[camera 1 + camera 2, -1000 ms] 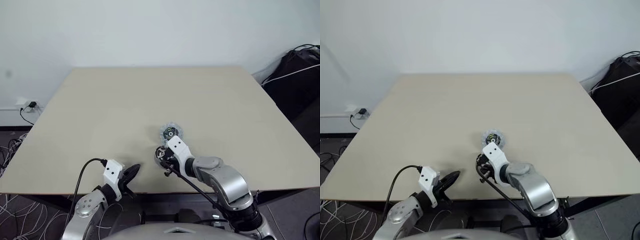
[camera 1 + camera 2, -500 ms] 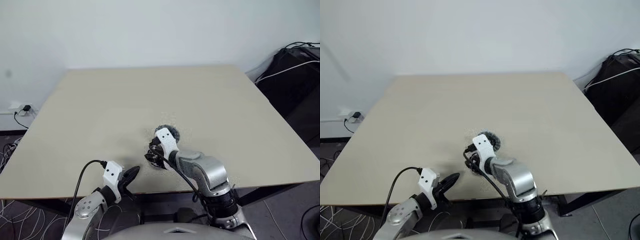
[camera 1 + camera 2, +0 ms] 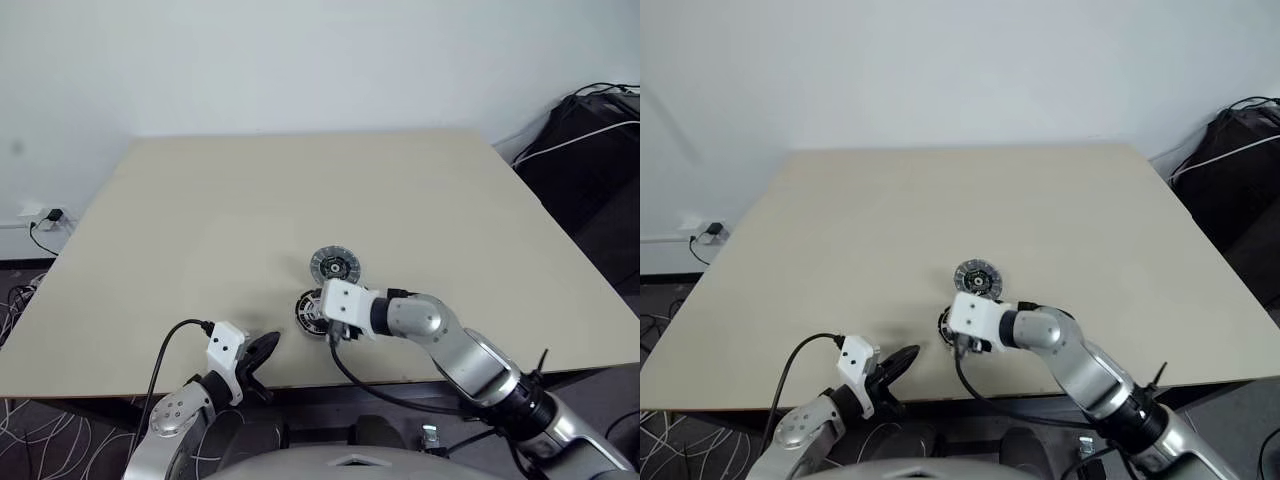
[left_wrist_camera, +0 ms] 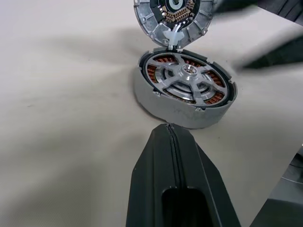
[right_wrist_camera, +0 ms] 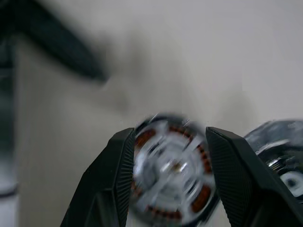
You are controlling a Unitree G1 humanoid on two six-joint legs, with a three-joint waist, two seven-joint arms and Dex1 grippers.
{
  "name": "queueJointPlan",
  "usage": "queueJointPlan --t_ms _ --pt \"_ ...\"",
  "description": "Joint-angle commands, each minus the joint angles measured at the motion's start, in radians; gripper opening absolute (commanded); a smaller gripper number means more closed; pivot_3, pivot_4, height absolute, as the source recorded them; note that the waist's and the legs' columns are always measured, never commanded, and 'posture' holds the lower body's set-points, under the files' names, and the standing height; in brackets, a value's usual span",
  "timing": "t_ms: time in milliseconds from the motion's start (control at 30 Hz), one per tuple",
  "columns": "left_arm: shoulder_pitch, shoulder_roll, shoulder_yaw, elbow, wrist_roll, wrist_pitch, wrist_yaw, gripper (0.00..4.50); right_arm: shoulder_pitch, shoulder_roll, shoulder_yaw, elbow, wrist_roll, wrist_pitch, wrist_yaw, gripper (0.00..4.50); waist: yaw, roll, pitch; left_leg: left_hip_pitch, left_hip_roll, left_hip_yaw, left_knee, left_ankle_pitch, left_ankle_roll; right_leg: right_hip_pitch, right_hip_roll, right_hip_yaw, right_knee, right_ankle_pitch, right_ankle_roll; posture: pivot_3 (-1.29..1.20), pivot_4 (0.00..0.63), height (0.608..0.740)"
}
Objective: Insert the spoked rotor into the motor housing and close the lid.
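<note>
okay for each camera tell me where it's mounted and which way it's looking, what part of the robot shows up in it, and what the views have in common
Left eye and right eye views: on the head, looking forward and down over the table; both arms show.
Left wrist view: on the left wrist, along the shut left pincer toward the motor housing with the spoked rotor seated in it; the lid lies beyond.
Right wrist view: on the right wrist, looking down between the open right pincer fingers at the housing.
Shared: every view shows the housing.

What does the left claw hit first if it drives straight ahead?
Likely the grey side wall of the round motor housing with copper windings, directly beyond the shut left claw, with bare beige table around. Depth uncertain.
</note>
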Motion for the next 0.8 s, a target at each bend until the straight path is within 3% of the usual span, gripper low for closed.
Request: queueJointPlan --t_ms 33,267,800 --pt "-0.011 0.005 0.006 -0.020 -0.006 -0.009 -0.007 0.00 -0.008 -0.022 -0.022 -0.004 -0.001 -0.079 0.061 2.55 0.000 -0.001 0.001 0.000 0.000 0.000 0.000 0.000 0.000 0.000 0.000 0.000 0.000 0.000 0.000 0.00 0.000 0.740" --pt "-0.019 0.006 0.006 -0.016 -0.006 -0.009 -0.009 0.00 -0.073 -0.067 -0.002 0.096 -0.077 -0.199 0.171 2.55 0.005 -0.005 0.003 0.000 -0.001 0.000 0.004 0.000 0.000 0.003 0.000 0.000 0.000 0.000 0.000 0.00 0.000 0.740" --pt "-0.002 -0.008 0.003 -0.039 -0.002 -0.009 0.020 0.00 -0.160 -0.045 0.040 0.283 -0.227 -0.371 0.316 2.55 0.026 -0.005 0.003 0.001 -0.001 0.000 0.004 0.000 0.001 0.003 0.001 0.000 0.001 0.001 0.001 0.00 0.000 0.740"
